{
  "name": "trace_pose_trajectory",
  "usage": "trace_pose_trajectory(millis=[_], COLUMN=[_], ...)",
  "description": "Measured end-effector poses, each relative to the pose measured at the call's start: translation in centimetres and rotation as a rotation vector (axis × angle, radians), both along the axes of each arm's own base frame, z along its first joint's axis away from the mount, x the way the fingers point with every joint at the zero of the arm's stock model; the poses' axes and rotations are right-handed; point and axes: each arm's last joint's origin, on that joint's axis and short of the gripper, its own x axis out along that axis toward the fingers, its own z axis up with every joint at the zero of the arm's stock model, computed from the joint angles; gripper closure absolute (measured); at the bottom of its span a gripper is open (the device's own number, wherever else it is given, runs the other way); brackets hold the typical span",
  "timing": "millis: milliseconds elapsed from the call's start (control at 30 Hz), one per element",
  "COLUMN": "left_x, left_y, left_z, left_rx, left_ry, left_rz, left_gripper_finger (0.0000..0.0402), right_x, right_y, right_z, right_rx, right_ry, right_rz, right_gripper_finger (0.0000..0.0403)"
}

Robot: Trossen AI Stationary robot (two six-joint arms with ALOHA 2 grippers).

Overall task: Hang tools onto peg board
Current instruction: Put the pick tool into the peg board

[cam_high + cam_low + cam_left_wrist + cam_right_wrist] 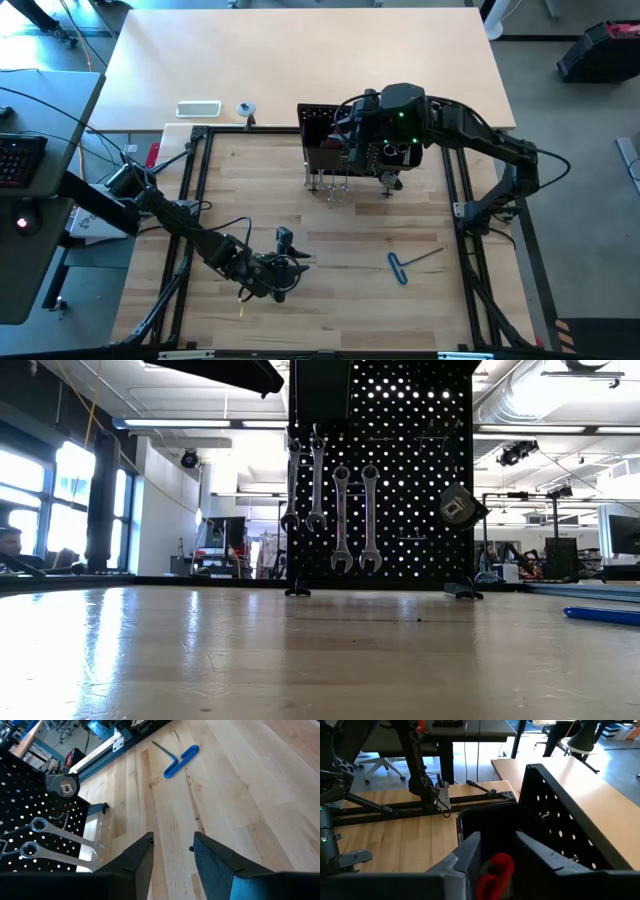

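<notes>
From above I see my right end effector (392,152) over the black perforated metal peg board (322,122); low, four slim silver wrenches (341,520) hang there; my right wrist shows parted fingers flanking a red-handled tool (496,870), apparently mid-hanging; my left end effector (172,851) idles half-open near the blue-ended L-shaped key (176,759) on the desk.

Two dark, tubular, jointed arms are seen from above. A bulky black housing is carried at the right arm's (500,150) wrist, and a small green light is lit on it. Thin black cables are looped along the left arm (190,232). Each gripper is built of two broad, dark, wedge-shaped fingers (212,860), and a small screw head is seen on one.
</notes>
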Motion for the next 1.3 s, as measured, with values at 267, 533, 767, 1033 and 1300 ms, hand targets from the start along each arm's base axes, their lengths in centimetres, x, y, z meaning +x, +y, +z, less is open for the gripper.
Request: trace_pose_trajectory(millis=[267,533,767,1033,1300], left_x=[0.0,0.0,0.0,0.2,1.3], left_y=[0.0,0.0,0.0,0.3,1.2], left_z=[0.0,0.0,0.0,0.0,0.0], left_rx=[-0.002,-0.002,-0.003,-0.015,-0.097], left_ry=[-0.003,-0.001,0.002,0.006,0.004], left_rz=[0.001,0.001,-0.003,-0.011,-0.033], left_gripper_finger=[0.0271,0.0271,0.0271,0.0271,0.0271], right_x=[-0.1,-2.6,-5.3,-7.5,-8.6], right_y=[0.7,4.2,9.1,15.9,21.5], right_z=[0.4,3.1,2.2,-2.3,-11.3], right_rx=[-0.046,-0.158,-0.107,0.114,0.101], right_ry=[-0.018,-0.105,0.072,0.465,0.707], right_rz=[0.012,0.071,0.257,0.344,0.254], right_gripper_finger=[0.0245,0.0241,0.0241,0.0241,0.0241])
